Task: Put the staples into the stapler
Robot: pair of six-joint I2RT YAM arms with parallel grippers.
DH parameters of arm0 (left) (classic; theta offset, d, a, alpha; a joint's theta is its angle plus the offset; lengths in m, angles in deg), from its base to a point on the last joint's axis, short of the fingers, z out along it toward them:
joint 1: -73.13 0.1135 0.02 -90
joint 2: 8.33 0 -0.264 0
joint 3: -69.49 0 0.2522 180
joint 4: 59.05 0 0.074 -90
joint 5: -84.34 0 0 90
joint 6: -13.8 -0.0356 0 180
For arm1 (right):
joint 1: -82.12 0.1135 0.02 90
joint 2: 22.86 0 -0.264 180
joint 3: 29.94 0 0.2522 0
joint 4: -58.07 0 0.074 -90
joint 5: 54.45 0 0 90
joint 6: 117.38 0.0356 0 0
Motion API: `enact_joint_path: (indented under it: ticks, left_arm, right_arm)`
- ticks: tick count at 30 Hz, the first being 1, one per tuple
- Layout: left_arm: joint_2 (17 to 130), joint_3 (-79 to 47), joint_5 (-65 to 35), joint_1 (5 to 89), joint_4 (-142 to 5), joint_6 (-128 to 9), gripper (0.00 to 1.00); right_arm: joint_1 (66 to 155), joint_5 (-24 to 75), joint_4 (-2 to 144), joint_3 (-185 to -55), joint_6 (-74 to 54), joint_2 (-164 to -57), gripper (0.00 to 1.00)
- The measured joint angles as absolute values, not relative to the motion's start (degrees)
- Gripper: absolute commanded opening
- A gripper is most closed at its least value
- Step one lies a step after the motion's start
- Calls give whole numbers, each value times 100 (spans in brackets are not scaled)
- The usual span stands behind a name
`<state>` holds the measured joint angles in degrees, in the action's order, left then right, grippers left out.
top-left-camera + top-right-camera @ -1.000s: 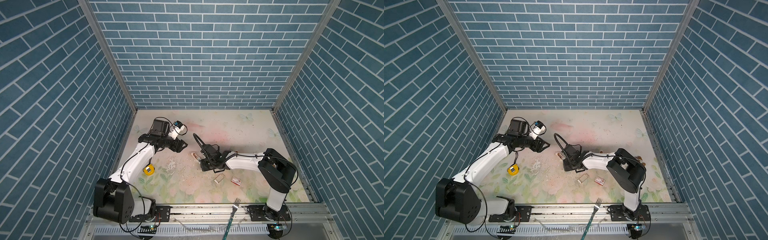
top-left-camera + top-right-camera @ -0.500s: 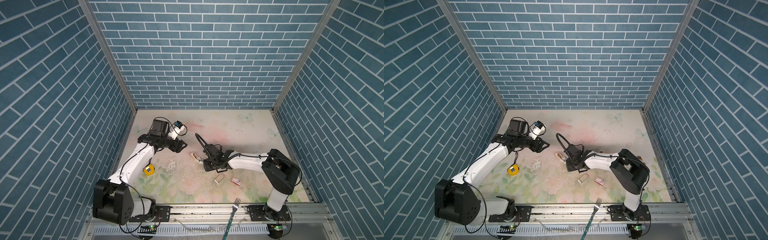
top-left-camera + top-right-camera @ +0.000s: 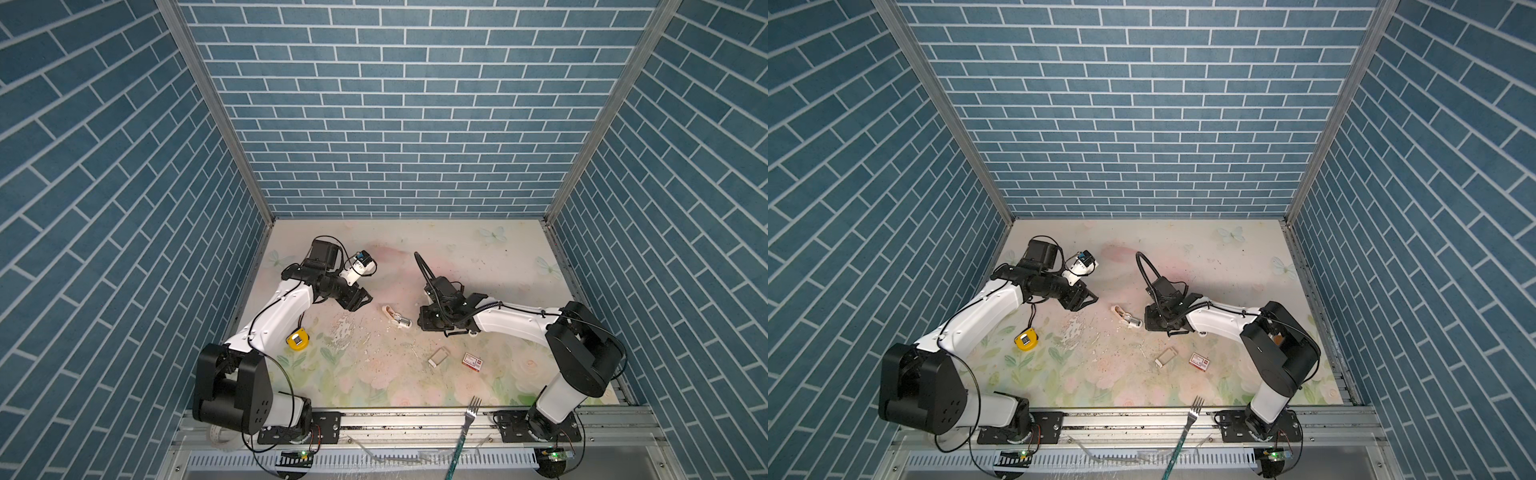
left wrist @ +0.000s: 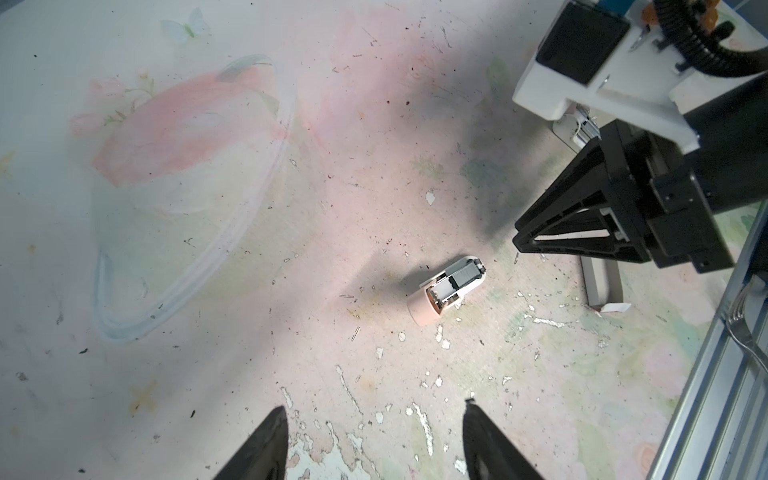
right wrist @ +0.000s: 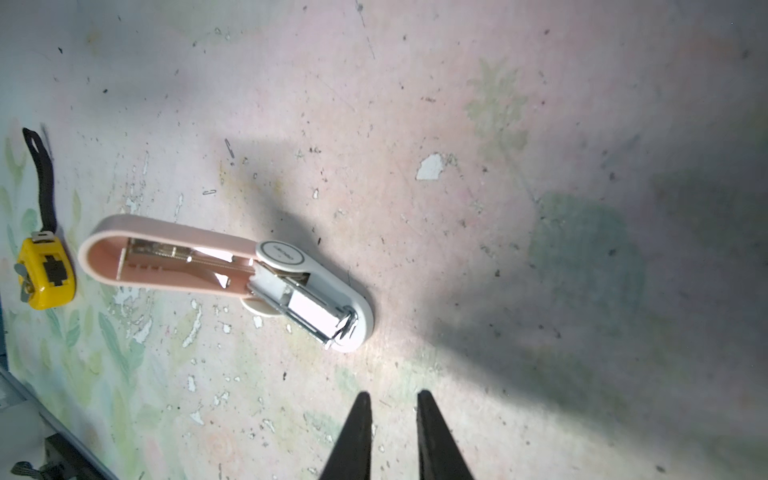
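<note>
Staples (image 3: 439, 357): we judge them light, brittle; pinch long sides. Our left gripper (image 4: 376, 405) spread, right gripper (image 5: 392, 394) narrowly parted, both empty.

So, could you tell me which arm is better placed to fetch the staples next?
Right, probably. The staples lie on its side of the table, nearer the right gripper; the left gripper sits farther off, beyond the open stapler.

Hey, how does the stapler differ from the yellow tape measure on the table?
The stapler is long, pink and white; the tape measure is compact and yellow. The stapler lies swung open; the tape measure trails a black strap. Both rest on the table, and neither is held.
</note>
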<state>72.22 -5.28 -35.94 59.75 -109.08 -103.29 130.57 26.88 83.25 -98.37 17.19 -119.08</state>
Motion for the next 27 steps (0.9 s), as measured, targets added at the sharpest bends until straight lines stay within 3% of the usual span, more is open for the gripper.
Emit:
enact_joint_path:
  ticks: [27]
  left_arm:
    - [8011, -500, -3828, 5583, -10609, -10541, 54]
  right_arm:
    - [12956, 2229, 7763, -9914, 2039, -12433, 22]
